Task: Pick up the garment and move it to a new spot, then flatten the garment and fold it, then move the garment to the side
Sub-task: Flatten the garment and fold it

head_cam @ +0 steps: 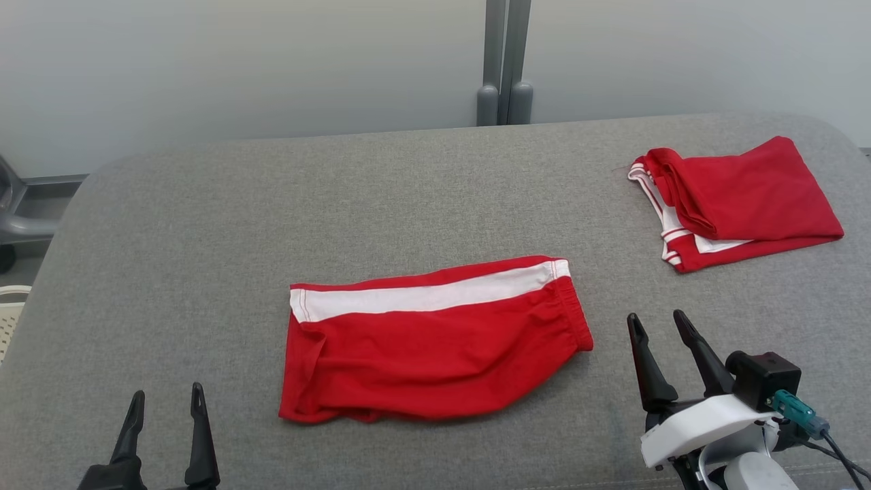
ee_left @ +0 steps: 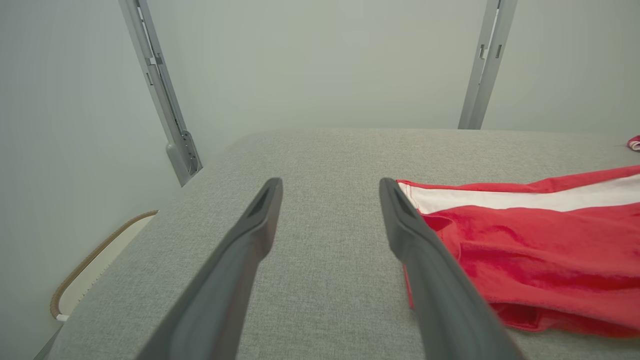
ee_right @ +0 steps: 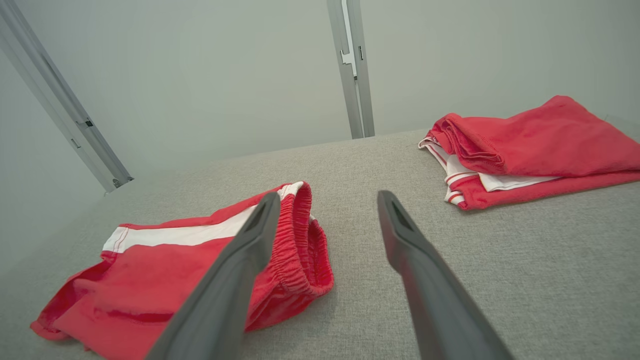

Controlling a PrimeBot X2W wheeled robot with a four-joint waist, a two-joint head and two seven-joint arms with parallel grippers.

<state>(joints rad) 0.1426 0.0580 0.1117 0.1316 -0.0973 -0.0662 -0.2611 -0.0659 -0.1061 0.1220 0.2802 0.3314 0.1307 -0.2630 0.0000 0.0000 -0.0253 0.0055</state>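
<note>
1. Across the middle of the counter (head_cam: 408,197) lie the red shorts (head_cam: 435,347), flat and apparently doubled leg over leg, with a white stripe (head_cam: 422,297) along their far side.
2. Their long axis runs left to right before us: the waistband (head_cam: 577,309) points to our right, the leg hem (head_cam: 299,367) to our left.
3. Our right claw (head_cam: 656,317) hovers just beside the waistband, to its right and a little nearer us, spread wide and holding nothing. In the right wrist view one finger overlaps the waistband, yet we cannot tell whether it touches the cloth.
4. Our left claw (head_cam: 168,393) is likewise spread and empty, low at the near left. It is farther from the leg hem than the right claw is from the waistband.
5. We judge the right arm the nearer one, though moving the whole garment would likely want both ends pinched, one claw at each.
6. At the far right lies a second red garment (head_cam: 738,201), already folded and well apart from the shorts; that corner leaves little room.
7. Bare counter stretches to the left, behind the shorts and between the two garments, so we see open room for a slide or a further fold.
8. On the left the counter ends in a rounded edge, with what seems a pale basket (head_cam: 10,313) beyond it. A drag that way should stop well short.
</note>
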